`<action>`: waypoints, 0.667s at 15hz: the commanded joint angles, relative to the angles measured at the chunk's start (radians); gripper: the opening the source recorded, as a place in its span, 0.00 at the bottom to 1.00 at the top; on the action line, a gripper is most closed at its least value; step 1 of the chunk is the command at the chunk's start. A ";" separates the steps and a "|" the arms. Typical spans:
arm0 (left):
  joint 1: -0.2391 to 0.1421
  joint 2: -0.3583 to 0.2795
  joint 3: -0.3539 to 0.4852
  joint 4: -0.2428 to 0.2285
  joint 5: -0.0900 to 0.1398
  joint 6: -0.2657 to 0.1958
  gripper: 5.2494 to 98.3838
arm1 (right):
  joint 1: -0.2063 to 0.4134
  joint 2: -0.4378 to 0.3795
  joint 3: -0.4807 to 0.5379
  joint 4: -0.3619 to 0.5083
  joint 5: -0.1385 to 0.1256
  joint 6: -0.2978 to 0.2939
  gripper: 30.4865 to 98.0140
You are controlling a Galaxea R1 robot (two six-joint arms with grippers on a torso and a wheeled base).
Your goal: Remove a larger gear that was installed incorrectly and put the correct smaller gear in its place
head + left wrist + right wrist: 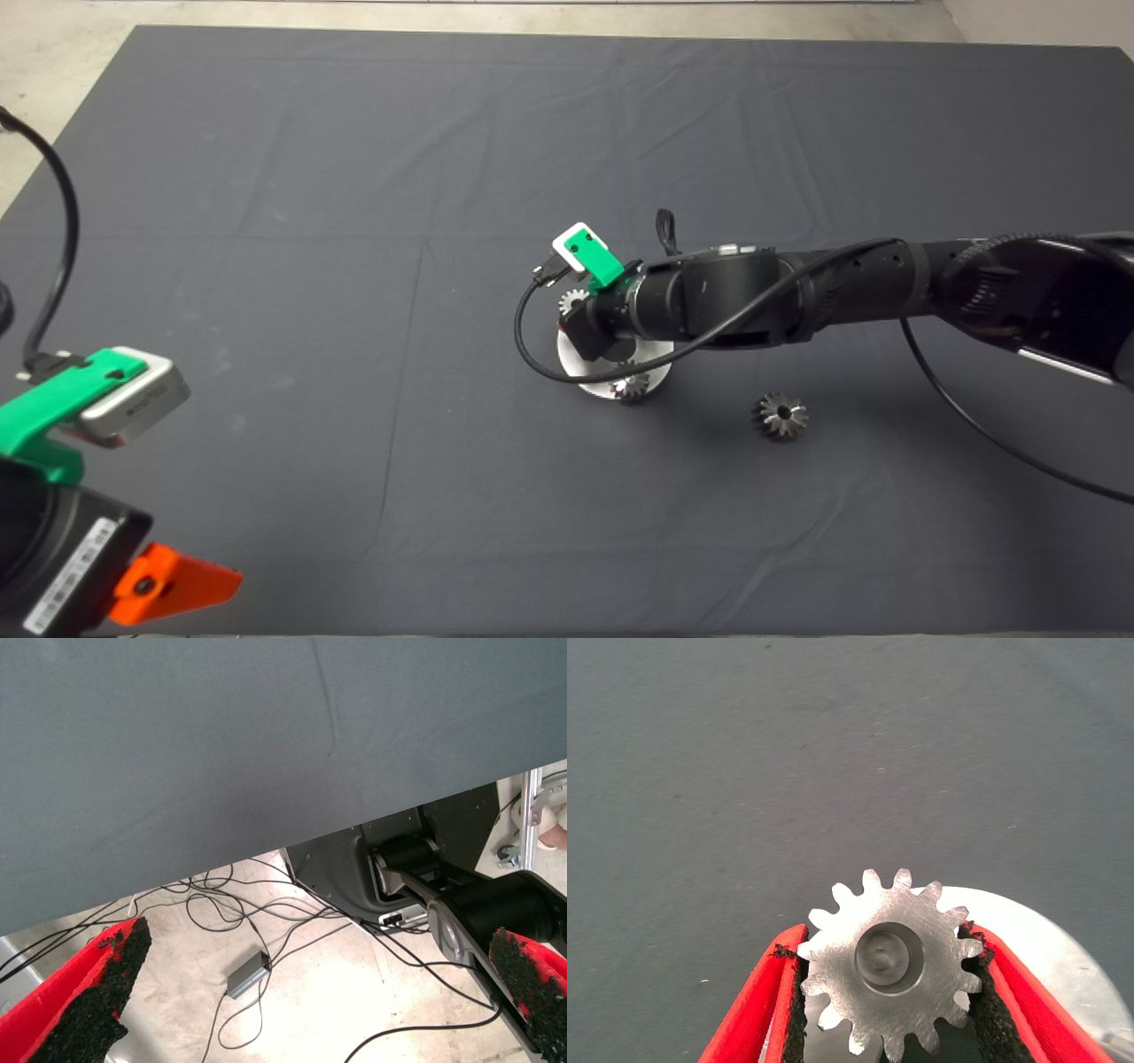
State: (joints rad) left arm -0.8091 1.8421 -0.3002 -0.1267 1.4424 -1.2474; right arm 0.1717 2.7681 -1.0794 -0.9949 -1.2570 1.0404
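The larger gear (780,416), dark and flared, lies alone on the mat to the right of the round silver base plate (580,365). My right gripper (884,943) is over the plate, shut on a smaller gear (890,961); its black pads (983,992) press the teeth on both sides. A peg end shows inside that gear's centre hole. In the head view the right wrist (620,306) partly hides this gear. One more small gear shows at the plate's edge. My left gripper (310,1010) is open and empty, parked at the mat's lower left (168,580).
A black cable (540,359) loops from the right wrist over the plate's left side. The right arm (886,283) spans the mat's right half. Beyond the mat's edge, the left wrist view shows the floor with cables and the robot's base (416,859).
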 commanded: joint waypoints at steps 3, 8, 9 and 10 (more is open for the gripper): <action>-0.005 -0.004 0.012 -0.016 0.001 -0.004 1.00 | 0.022 0.009 0.001 0.032 0.007 -0.003 0.15; -0.005 -0.005 0.012 -0.016 0.001 -0.004 1.00 | 0.022 0.009 -0.029 0.030 0.007 -0.016 0.15; -0.005 -0.005 0.012 -0.016 0.001 -0.004 1.00 | 0.022 0.008 -0.029 0.031 0.005 -0.027 0.15; -0.005 -0.005 0.012 -0.016 0.001 -0.004 1.00 | 0.022 0.006 -0.028 0.032 0.005 -0.031 0.15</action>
State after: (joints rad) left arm -0.8091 1.8415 -0.3002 -0.1264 1.4421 -1.2474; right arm 0.1711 2.7743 -1.1079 -0.9747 -1.2479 1.0260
